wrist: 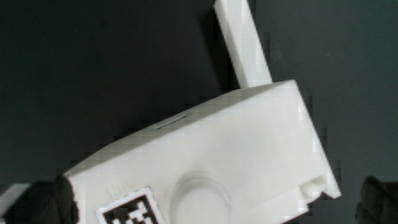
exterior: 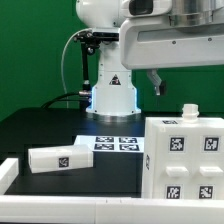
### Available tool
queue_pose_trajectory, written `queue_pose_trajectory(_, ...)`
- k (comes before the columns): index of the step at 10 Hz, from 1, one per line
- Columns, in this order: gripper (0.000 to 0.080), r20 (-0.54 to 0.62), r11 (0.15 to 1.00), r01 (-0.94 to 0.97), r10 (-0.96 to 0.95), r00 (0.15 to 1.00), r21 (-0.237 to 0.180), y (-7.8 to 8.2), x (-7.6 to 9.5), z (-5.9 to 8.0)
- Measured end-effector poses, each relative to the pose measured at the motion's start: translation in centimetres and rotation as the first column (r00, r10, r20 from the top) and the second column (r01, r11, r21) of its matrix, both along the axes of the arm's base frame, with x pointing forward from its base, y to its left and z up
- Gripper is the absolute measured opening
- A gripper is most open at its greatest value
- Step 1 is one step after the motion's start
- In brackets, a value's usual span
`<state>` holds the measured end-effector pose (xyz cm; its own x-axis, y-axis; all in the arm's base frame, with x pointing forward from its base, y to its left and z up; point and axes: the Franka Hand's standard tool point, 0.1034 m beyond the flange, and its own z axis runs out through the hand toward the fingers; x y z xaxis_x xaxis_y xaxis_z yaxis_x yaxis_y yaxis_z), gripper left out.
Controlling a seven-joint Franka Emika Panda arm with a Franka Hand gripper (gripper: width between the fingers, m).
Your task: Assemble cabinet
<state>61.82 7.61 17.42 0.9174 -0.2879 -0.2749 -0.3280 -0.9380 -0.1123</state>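
The white cabinet body (exterior: 185, 165), with several tag markers and a small knob (exterior: 187, 110) on top, stands at the exterior view's right. A smaller white cabinet part (exterior: 62, 157) with one tag lies on the black table at the left. My gripper (exterior: 160, 88) hangs high above the cabinet body; only one dark finger shows there. In the wrist view a white tagged part (wrist: 214, 140) fills the space below my gripper (wrist: 199, 215). The dark fingers (wrist: 27, 205) sit far apart at the frame's lower corners, with a gap beside the part. The gripper looks open.
The marker board (exterior: 115, 143) lies flat on the table in front of the robot base (exterior: 112, 95). A white rail (exterior: 60, 205) borders the table's front and left. A thin white strip (wrist: 244, 45) runs beyond the part in the wrist view.
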Motion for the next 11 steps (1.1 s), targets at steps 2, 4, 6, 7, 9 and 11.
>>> queue_pose_trajectory(2, 0.0797, -0.016, 0.999, 0.04, -0.04, 0.999, -0.007, -2.1, -1.7, 0.5)
queue_pose_trajectory(4, 0.0797, -0.01, 0.997, 0.08, -0.08, 0.997, -0.003, -4.7, -2.6, -0.6)
queue_pose_trajectory(6, 0.0797, 0.0, 0.998, 0.065, -0.065, 0.998, 0.0, -3.7, -2.4, -0.6)
queue_pose_trajectory(7, 0.0797, 0.0, 0.998, 0.067, -0.067, 0.998, -0.001, -3.8, -2.4, -0.7)
queue_pose_trajectory(9, 0.0797, -0.013, 0.996, 0.085, -0.084, 0.996, 0.018, -6.2, -3.1, -1.7)
queue_pose_trajectory(11, 0.0797, -0.033, 0.989, 0.147, -0.147, 0.989, 0.021, -8.9, -4.2, -3.0)
